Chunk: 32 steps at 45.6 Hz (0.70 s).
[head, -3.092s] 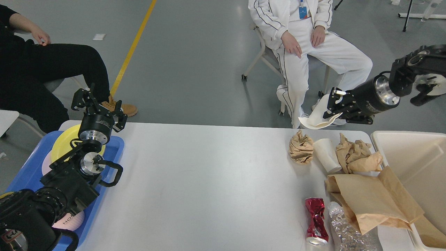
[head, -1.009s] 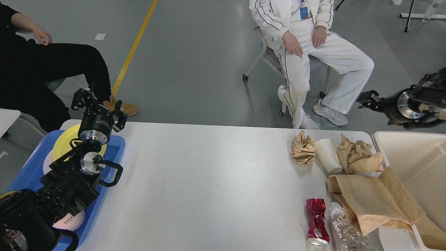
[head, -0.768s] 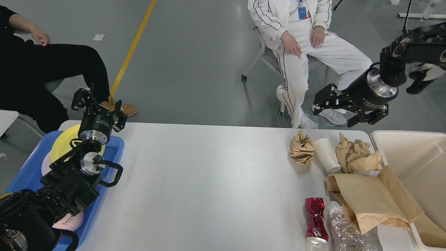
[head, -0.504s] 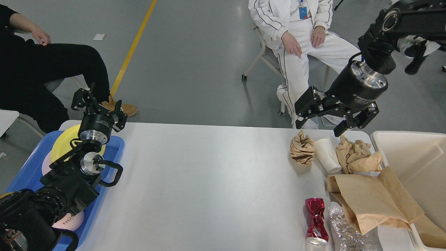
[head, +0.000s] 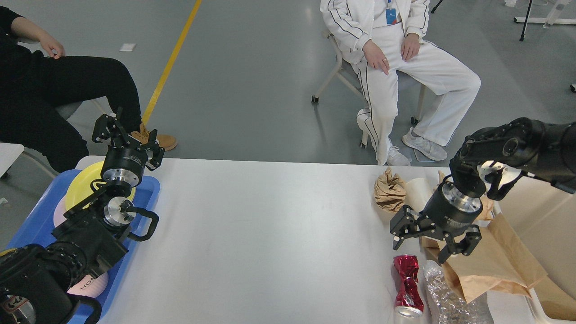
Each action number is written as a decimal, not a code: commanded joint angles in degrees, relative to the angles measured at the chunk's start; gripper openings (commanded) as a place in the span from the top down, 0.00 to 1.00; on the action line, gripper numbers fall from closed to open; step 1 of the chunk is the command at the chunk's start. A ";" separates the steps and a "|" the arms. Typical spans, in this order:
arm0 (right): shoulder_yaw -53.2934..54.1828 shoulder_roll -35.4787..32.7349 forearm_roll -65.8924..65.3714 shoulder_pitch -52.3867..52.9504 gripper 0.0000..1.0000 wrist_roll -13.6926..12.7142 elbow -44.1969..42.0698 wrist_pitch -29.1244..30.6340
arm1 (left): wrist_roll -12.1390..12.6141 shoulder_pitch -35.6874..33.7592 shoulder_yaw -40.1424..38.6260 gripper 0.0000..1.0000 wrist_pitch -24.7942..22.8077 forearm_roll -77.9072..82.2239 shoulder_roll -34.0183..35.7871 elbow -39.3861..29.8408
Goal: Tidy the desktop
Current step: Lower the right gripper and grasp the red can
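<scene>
Right gripper (head: 419, 251), fingers apart, hangs above the crushed red can (head: 408, 281) on the tabletop (head: 270, 234), apparently to grasp it. Left gripper (head: 123, 137), fingers apart, idles over the far-left blue tray (head: 148, 189).

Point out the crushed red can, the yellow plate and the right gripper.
crushed red can (head: 407, 281), head view, on its dented middle.
yellow plate (head: 83, 182), head view, on its bare left part.
right gripper (head: 418, 251), head view, midway between its open fingertips.
</scene>
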 commanded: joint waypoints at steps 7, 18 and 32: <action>0.31 -3.57 0.16 -5.21 0.01 0.00 0.12 -2.59 | 0.00 0.00 0.00 0.04 0.01 0.02 0.00 0.00; 1.98 -3.31 -0.02 -7.23 0.01 0.00 -0.06 -5.58 | 0.00 0.00 0.00 0.04 0.01 0.02 0.00 0.00; 5.23 -2.70 -0.02 -11.44 0.00 0.00 -2.61 -5.58 | 0.00 0.00 0.00 0.04 0.01 0.02 0.00 0.00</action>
